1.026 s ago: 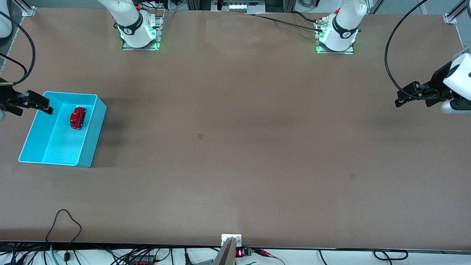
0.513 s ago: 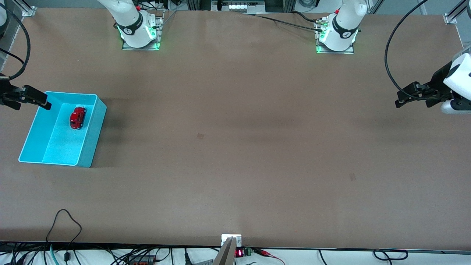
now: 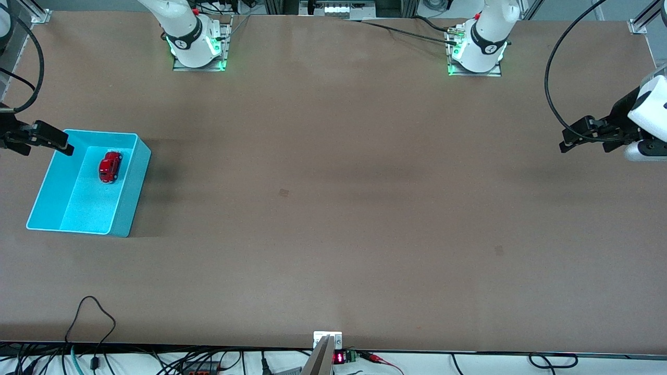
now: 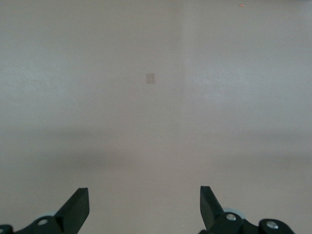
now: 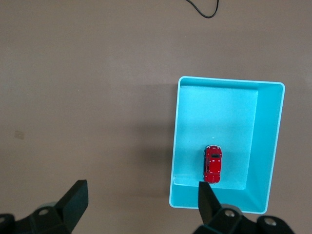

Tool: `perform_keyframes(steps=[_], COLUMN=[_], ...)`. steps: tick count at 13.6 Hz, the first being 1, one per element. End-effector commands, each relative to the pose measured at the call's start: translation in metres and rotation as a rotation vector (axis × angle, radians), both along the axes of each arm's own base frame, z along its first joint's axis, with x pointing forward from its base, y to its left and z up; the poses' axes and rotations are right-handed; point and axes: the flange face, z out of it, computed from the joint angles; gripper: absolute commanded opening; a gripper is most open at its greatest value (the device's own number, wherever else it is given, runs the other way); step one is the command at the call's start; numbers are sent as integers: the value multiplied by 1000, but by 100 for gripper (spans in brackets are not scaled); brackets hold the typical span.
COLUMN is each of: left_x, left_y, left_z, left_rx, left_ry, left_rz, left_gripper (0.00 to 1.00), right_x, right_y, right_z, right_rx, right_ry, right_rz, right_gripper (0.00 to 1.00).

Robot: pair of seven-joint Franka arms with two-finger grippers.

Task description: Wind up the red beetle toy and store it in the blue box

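Looking across the brown table (image 3: 333, 208), we see the blue box (image 3: 133, 195) sitting toward the right arm's end, an open-topped rectangular bin with low walls. Inside it rests the red beetle toy (image 3: 110, 166), on the box floor in the part of the box farther from the front camera, about midway between the two long walls. In the right wrist view the blue box (image 5: 273, 146) shows most of its rim, and the red beetle toy (image 5: 212, 164) lies near 1 short wall, untouched by anything.

We find 2 arms, both held off the toy. The right gripper (image 3: 41, 140) hangs at the right arm's end of the table, over the box corner farthest from the front camera, its fingers spread apart and holding nothing; in its own wrist view the right gripper (image 5: 141, 200) shows 2 dark fingertips (image 5: 75, 195) standing wide, with bare table and the box edge between them.

The left gripper (image 3: 570, 139) waits above the bare table at the left arm's end, well apart from the box. Its own view shows the left gripper (image 4: 144, 207) with fingertips (image 4: 78, 200) parted wide and empty.
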Motion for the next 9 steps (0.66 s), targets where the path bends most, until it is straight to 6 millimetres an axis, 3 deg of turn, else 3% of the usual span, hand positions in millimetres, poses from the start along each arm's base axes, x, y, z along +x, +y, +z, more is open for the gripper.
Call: perform_keyframes(steps=[1,4,9], left_x=[-2,-3,-4], left_y=[-1,-11,-2], left_z=[6,7,7], left_rx=[-11,-11,-10], left_ry=[-14,-12,-10], left_rz=[-8,-25,-11], left_gripper=[100,100,100], right_x=[-2,0,1], right_y=[17,41,39], right_z=[6,5,4], right_rx=[-4,-9,-11], right_ry=[4,5,8], right_rz=[9,21,8], right_gripper=[100,100,100])
